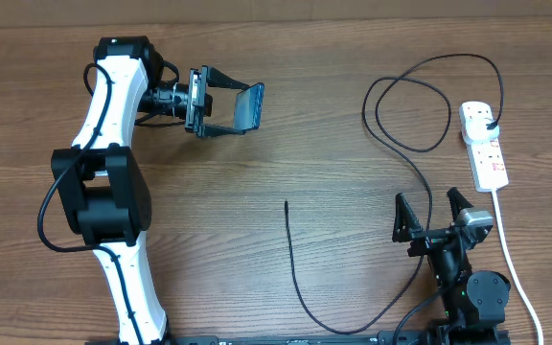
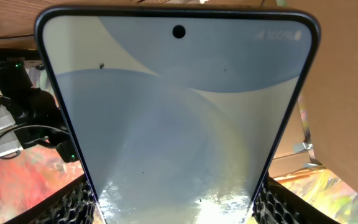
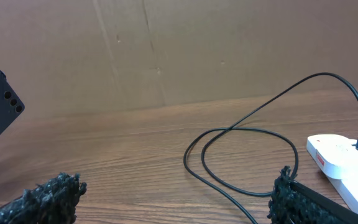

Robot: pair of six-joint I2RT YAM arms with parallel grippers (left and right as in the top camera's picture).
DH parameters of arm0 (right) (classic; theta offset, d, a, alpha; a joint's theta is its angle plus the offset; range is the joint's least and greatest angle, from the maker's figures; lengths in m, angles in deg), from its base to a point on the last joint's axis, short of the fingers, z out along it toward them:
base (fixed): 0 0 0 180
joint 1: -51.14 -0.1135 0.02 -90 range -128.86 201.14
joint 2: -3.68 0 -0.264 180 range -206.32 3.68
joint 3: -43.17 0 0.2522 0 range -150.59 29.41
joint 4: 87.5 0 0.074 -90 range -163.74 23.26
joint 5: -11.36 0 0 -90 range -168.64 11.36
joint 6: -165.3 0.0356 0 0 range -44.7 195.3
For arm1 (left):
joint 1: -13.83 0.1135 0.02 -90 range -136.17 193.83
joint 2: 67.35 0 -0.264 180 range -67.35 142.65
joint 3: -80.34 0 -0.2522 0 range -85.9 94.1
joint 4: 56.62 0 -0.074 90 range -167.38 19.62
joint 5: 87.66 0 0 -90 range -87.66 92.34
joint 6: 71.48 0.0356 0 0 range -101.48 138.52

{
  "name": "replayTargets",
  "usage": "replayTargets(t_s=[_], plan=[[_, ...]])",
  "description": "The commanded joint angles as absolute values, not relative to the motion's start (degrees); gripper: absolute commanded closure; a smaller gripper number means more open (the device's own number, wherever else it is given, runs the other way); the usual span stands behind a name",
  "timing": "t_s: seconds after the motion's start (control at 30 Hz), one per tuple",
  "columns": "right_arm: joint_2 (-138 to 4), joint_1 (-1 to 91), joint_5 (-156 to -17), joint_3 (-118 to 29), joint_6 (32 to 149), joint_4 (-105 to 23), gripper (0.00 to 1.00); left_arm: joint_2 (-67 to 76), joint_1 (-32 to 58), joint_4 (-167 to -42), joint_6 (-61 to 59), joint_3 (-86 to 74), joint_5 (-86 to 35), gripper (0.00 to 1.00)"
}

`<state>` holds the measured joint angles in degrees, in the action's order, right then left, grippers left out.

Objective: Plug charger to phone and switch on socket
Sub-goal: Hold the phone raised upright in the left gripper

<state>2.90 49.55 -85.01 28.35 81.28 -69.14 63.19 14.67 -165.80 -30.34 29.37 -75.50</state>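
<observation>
- Nearest, the right gripper (image 3: 176, 180) is held level, well above the table (image 1: 333, 77), jaws spread wide with nothing between them.
- Just beyond it at 1 o'clock lies the socket (image 1: 488, 153), long axis running 12 to 6, with the charger (image 3: 227, 129) plugged into its far outlet.
- Farther off, at 9 o'clock from that gripper and well apart, the charger's free tip rests on the wood, its last stretch pointing toward 12.
- Farthest, at 10 o'clock, the left gripper (image 1: 245, 108) is clamped on the phone (image 2: 179, 124), held off the table, screen facing its own wrist; the port end is hidden.
- With the left gripper occupied, the tip likely falls to the right gripper, reaching toward 9 o'clock.
</observation>
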Motion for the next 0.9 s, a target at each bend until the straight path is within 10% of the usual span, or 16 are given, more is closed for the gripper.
replayTargets(t_s=[0.0,0.87], plan=[[3.5,49.2,-84.2,29.0,81.3,-69.3,0.0,63.0,14.6,-166.2,-28.6,30.9,-78.5,0.96],[3.5,49.2,-84.2,29.0,81.3,-69.3,0.0,63.0,14.6,-166.4,-26.6,30.9,-78.4,0.96]])
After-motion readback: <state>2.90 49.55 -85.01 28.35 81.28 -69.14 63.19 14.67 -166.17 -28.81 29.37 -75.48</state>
